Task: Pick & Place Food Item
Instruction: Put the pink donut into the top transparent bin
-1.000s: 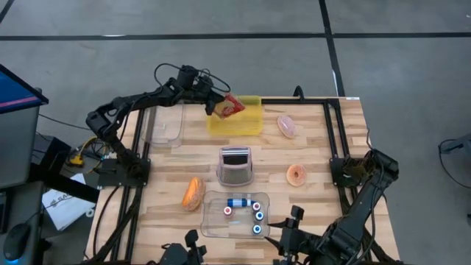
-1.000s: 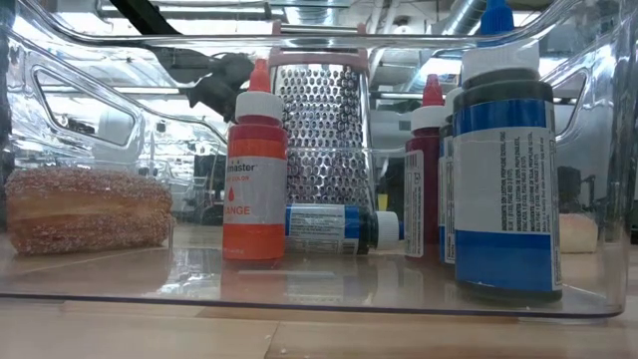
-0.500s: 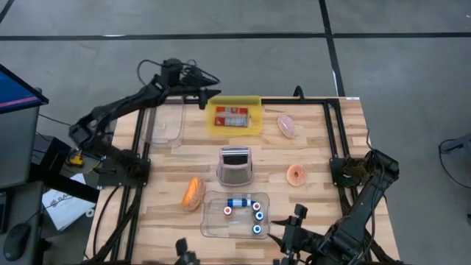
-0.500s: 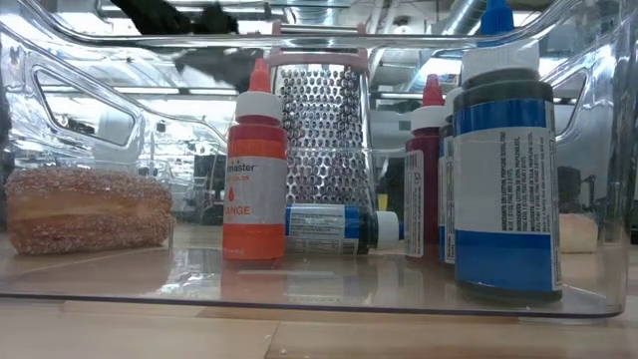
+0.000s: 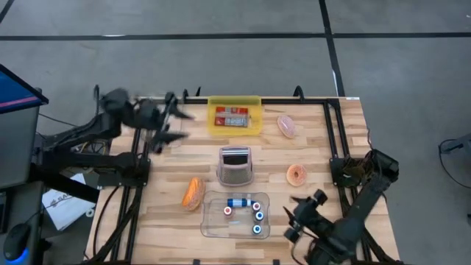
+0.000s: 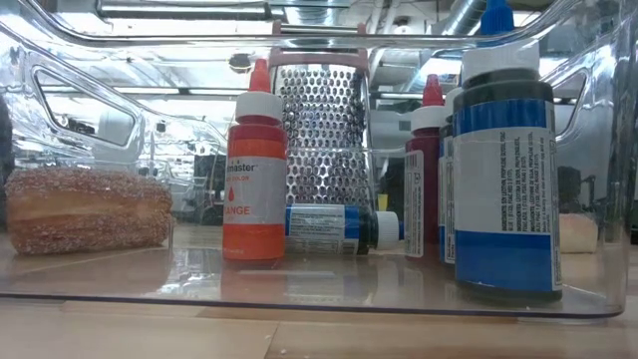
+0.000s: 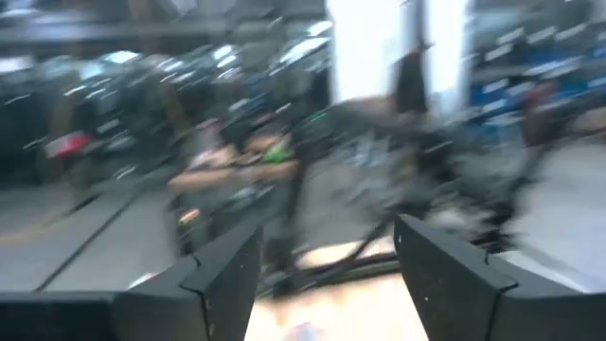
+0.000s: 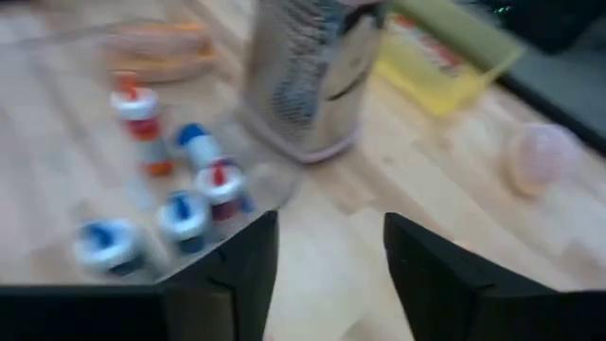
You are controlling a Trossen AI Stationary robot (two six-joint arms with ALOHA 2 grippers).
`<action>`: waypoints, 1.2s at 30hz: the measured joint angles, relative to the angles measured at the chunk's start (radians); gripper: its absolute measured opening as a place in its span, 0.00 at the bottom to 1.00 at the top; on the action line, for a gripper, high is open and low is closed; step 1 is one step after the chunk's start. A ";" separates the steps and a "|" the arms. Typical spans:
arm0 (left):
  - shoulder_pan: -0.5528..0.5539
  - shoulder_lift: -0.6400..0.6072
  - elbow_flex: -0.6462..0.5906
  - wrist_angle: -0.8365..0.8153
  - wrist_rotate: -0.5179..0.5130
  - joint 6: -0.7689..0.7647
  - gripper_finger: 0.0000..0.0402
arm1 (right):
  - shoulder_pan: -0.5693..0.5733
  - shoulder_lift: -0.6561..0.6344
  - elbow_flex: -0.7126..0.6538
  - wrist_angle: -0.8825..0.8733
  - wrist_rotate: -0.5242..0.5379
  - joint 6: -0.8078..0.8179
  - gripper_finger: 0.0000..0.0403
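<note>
Left pincer [image 5: 171, 124] of mine hangs released and empty, its two dark fingers [image 7: 227, 275] spread with nothing between them. It sits off the grater's [image 5: 235, 168] far left corner, over the table's [image 5: 316, 147] left edge. Beyond the grater, on the far side of the table, lies the red snack packet [image 5: 232, 118], flat inside the yellow tray [image 5: 254, 125]. I judge that packet light, thin and crinkly, with a slippery wrapper. A pinch across its short width or on a sealed end would hold better than a squeeze on its middle, which could crush what is inside.

My right pincer [image 5: 296, 219] is also parted and empty. It is moving on the grater's near right, just beside the clear bin [image 5: 210, 224] of small bottles [image 8: 204, 180]. A ring doughnut [image 5: 296, 174] lies to the grater's right, soft and easily dented.
</note>
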 joint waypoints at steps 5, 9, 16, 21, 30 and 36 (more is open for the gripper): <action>-0.248 -0.126 -0.119 0.159 -0.003 -0.030 0.66 | -0.110 -0.015 -0.101 0.007 0.000 -0.040 0.62; -0.455 -0.151 -0.231 0.353 -0.021 0.005 0.70 | -0.257 -0.116 -0.196 0.004 -0.022 -0.049 0.71; -0.735 -0.105 -0.401 0.659 -0.160 0.192 0.71 | -0.534 -0.445 -0.452 0.018 -0.049 -0.008 0.76; -0.856 -0.021 -0.471 0.885 -0.245 0.299 0.71 | -0.790 -0.682 -0.612 0.262 -0.162 -0.200 0.76; -0.898 0.013 -0.464 0.955 -0.274 0.321 0.71 | -1.192 -0.796 -0.711 0.766 -0.458 -0.790 0.76; -0.898 0.014 -0.464 0.951 -0.274 0.322 0.71 | -1.358 -0.666 -0.672 0.776 -0.546 -0.948 0.76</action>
